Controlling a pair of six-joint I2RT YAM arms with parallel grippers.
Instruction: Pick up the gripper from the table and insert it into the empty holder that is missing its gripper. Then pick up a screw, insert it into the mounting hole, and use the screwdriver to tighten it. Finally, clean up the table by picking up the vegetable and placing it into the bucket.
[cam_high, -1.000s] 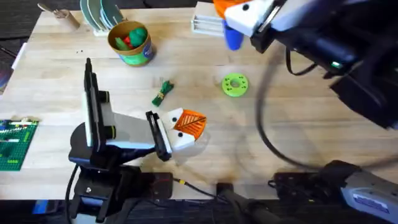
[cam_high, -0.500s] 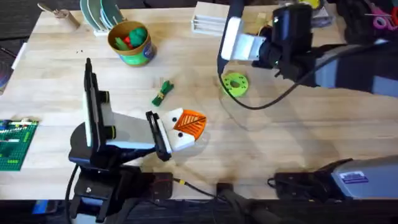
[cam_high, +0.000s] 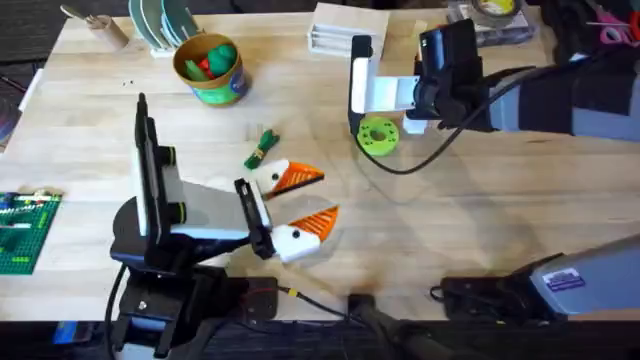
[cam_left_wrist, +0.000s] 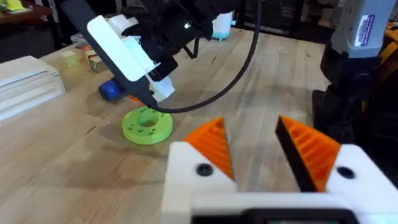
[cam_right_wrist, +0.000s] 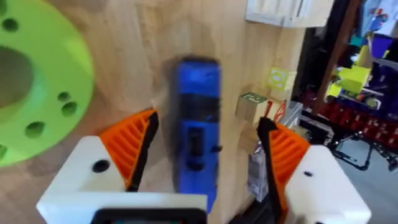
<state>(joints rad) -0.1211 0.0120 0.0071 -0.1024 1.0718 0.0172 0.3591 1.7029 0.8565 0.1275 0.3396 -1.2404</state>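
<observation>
From above, the right gripper hangs over the far side of the tabletop, just beyond the green disc. The left gripper sits near the middle, its 2 orange pads spread wide, with the vegetable just beyond it and the bucket farther off toward the far left.

In the left wrist view, the left arm's jaws are open with nothing between them. Ahead lies the green disc, and behind it a bit of the blue screwdriver on the wood, under the right arm.

In the right wrist view, the screwdriver lies flat between the right arm's spread jaws, its long axis running straight away from the wrist, parallel to the pads. The pads are not touching it. The right arm has just let go of the screwdriver, so I judge backing away is what remains.
</observation>
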